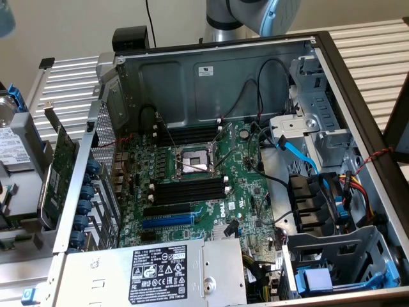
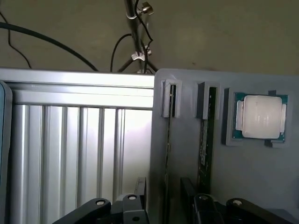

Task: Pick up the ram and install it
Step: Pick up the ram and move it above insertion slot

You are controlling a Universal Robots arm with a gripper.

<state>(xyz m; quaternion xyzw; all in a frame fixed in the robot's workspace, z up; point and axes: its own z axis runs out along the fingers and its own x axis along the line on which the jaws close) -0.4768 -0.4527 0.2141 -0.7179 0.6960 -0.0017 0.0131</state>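
Fingers [image 2: 188, 189] spread open, empty, ram [image 2: 204, 149] edge-on in grey holder [image 2: 261, 177] just beside them

Ribbed metal table [image 1: 364, 45] carries open computer case [image 1: 211, 80], grey tray [image 2: 252, 179].

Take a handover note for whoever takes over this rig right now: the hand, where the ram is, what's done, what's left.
Hand: open, holding nothing, down close to the gray holder, one finger on either side of the ram.
Ram: standing on edge in a slot of the holder.
Memory slots on the motherboard: look empty.
Done: nothing lifted yet.
Left: the pick-up and the install.
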